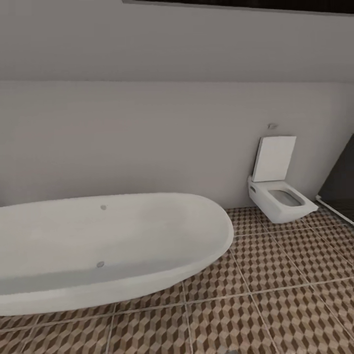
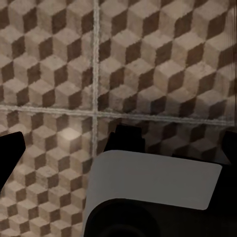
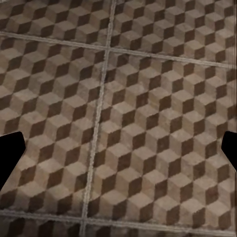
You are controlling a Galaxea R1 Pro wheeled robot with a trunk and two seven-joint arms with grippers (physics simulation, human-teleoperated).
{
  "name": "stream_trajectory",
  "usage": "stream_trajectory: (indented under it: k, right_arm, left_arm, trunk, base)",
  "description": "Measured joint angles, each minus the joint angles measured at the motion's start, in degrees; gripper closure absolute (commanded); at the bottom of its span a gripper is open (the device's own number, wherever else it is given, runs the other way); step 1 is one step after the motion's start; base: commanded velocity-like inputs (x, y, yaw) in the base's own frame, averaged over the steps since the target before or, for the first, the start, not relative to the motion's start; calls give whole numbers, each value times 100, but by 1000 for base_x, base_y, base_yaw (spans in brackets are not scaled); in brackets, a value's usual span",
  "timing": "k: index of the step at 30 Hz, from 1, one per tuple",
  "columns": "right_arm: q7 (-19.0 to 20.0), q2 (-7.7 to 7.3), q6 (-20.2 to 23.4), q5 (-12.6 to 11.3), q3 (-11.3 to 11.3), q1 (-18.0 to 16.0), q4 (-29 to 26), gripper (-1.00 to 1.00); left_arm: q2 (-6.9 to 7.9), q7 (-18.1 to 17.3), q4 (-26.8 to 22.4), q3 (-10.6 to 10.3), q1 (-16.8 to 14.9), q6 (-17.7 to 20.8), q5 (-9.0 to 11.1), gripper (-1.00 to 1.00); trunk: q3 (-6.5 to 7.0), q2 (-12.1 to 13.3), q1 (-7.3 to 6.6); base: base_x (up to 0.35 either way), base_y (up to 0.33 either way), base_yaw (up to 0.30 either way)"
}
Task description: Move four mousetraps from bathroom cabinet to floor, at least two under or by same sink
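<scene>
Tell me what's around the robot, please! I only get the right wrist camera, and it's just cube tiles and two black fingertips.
Observer: In the head view, a big white oval bathtub stands on the bathroom floor, toward the robot's left.
Operator: Cool! Anything else by the wall?
Observer: Yes, a white toilet sits against the wall to the right of the tub, with its lid up.
Operator: Is the other hand holding something?
Observer: No. The left gripper is open over the tiles, fingers wide apart, gripping nothing.
</scene>
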Motion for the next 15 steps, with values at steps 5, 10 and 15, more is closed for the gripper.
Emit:
stream_trajectory:
  k: [5,10,15]
  right_arm:
    - [1,-1,0,0,-2,0,0,-100]
    - [-1,4,0,0,-2,0,0,-100]
    - [-5,6,0,0,-4,0,0,-100]
  left_arm:
    - [0,0,0,0,0,0,0,-100]
    - [-1,0,0,0,0,0,0,-100]
    - [0,0,0,0,0,0,0,-100]
  trunk:
    - [21,0,0]
    - [40,0,0]
    - [48,0,0]
  base:
    - [0,0,-281]
    - [0,0,-281]
    - [0,0,-281]
